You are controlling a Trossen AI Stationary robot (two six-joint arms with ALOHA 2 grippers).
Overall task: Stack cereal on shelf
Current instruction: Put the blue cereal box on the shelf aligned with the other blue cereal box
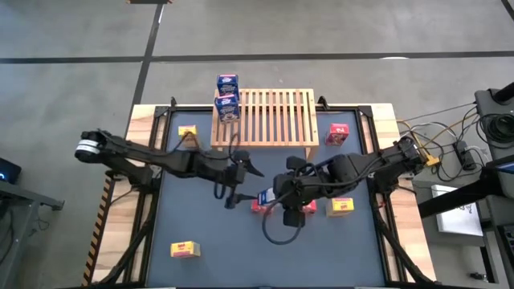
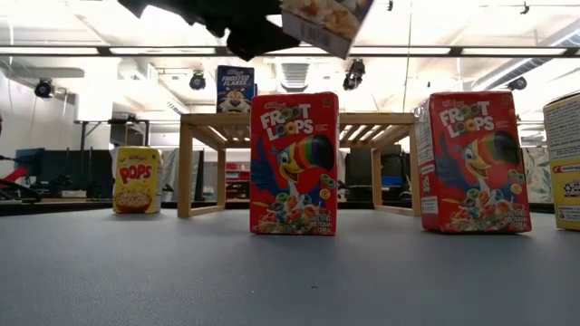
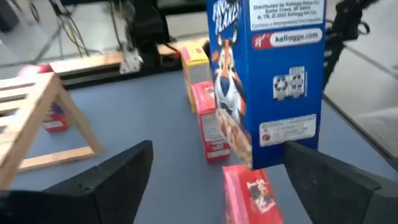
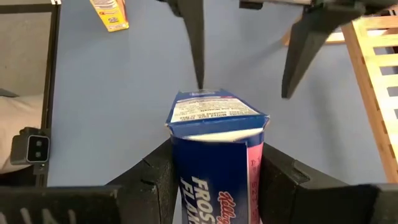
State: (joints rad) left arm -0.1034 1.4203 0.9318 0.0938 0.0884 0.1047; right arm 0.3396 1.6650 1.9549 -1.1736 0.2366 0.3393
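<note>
The wooden slatted shelf (image 1: 273, 119) stands at the table's far middle, and two blue cereal boxes (image 1: 227, 106) stand at its far left corner. My right gripper (image 4: 214, 186) is shut on a third blue cereal box (image 4: 214, 134), held above the table's middle; the low view shows it high up (image 2: 326, 23). My left gripper (image 3: 221, 180) stands open just left of that box, with one finger (image 4: 196, 37) in line with the box's far end and apart from it. Red boxes (image 2: 293, 163) (image 2: 471, 163) stand upright on the table below. My right gripper pinches the blue box between its two fingers (image 4: 149, 180), on two opposite sides (image 4: 180, 162) near the end closest to the wrist. The fingers come from the table's right, slanting down. The box is lifted clear of the table, and its free end (image 4: 214, 109) points toward my left gripper.
Yellow boxes stand left of the shelf (image 1: 187, 131), at the near left (image 1: 184, 250) and at the right (image 1: 340, 207). Another red box (image 1: 338, 133) stands right of the shelf. The shelf's slats right of the blue boxes are bare.
</note>
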